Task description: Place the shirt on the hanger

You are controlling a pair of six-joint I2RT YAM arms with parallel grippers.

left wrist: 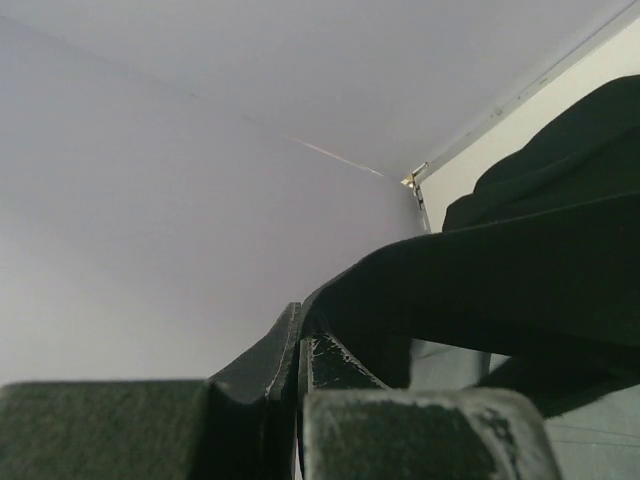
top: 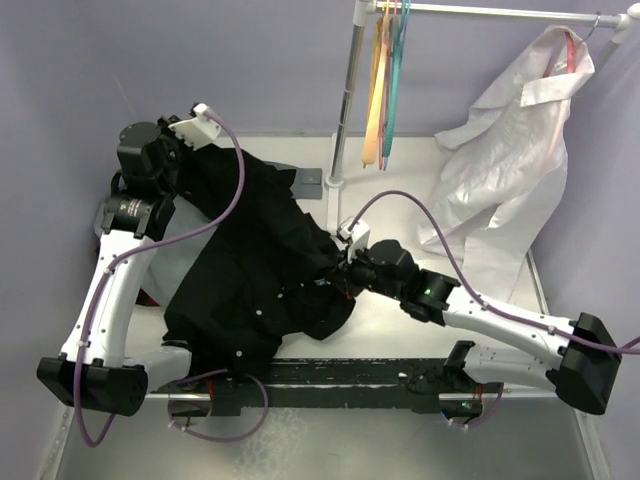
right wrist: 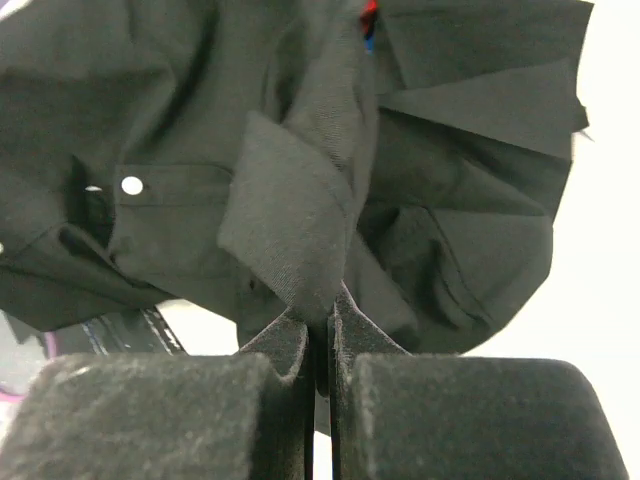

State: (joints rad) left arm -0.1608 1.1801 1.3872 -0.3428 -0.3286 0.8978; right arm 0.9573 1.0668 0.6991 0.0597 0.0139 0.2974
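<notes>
The black shirt [top: 255, 255] hangs spread between my two grippers over the table's left half. My left gripper [top: 188, 148] is raised at the far left and shut on an edge of the shirt [left wrist: 480, 290], its jaws pressed together [left wrist: 298, 335]. My right gripper [top: 342, 268] is shut on a fold at the shirt's right side; in the right wrist view the cloth [right wrist: 290, 230] is pinched between the fingertips [right wrist: 322, 325], with a white button [right wrist: 131, 185] to the left. The light-blue hanger hangs on the clothes rail.
A clothes rail [top: 500, 10] on a white pole [top: 345, 110] stands at the back, with orange [top: 375, 90] and light-blue hangers on it. A white garment [top: 510, 150] hangs at the right on a pink hanger. Purple walls enclose the table.
</notes>
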